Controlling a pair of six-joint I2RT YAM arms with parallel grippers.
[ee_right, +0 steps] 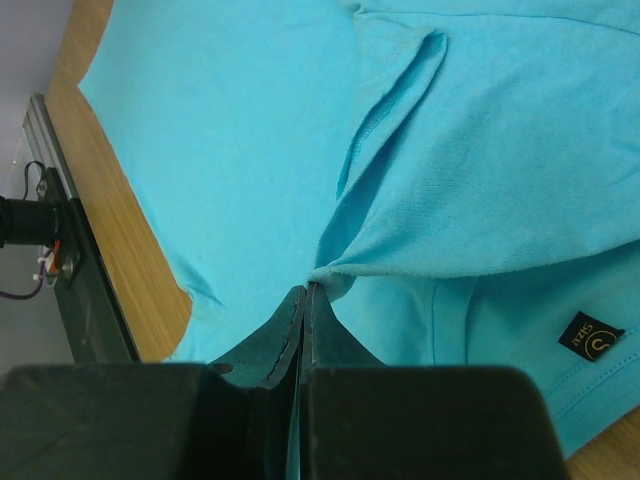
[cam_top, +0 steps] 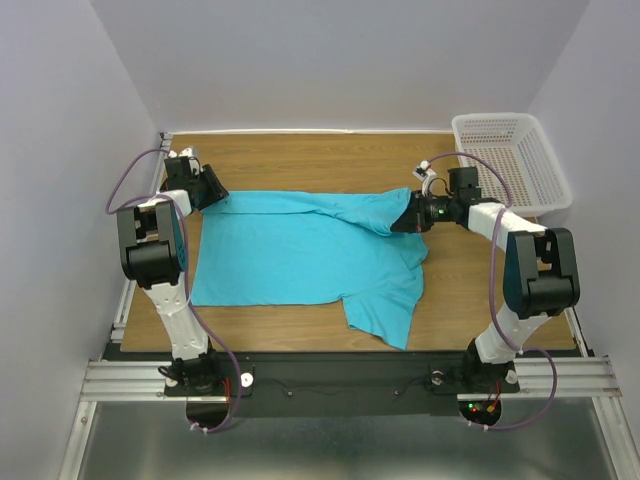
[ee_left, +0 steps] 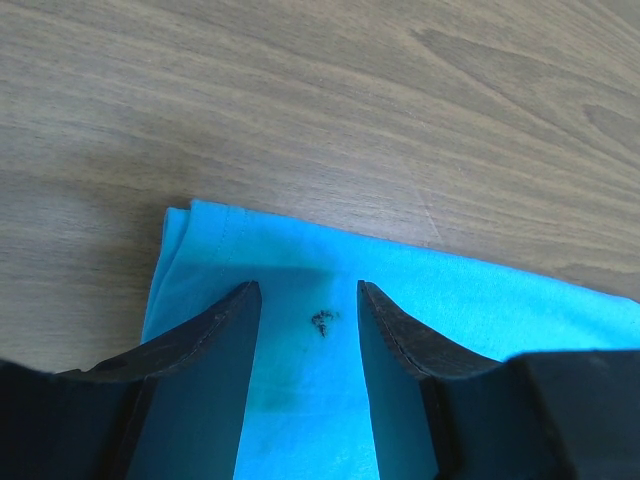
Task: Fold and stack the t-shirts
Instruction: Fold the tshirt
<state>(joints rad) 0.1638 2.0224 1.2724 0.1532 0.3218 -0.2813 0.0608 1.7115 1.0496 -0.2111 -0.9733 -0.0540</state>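
Right claw (ee_right: 305,297) is clamping a raised fold of the t-shirt (cam_top: 290,250). Left claw (ee_left: 307,292) is hanging with fingers apart over its far-left corner. I'm seeing the shirt lying lengthwise left-to-right on the table (cam_top: 300,160), between both claws.

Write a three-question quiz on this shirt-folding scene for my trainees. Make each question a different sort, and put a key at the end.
1. True or false: the right gripper is shut on a fold of the shirt.
2. Where is the white basket? A) at the far right corner of the table; B) under the shirt; C) between the arm bases.
3. Fill in: at the shirt's far left corner, the jaws of the left gripper stand ____.

Key: 1 true; 2 A; 3 open.
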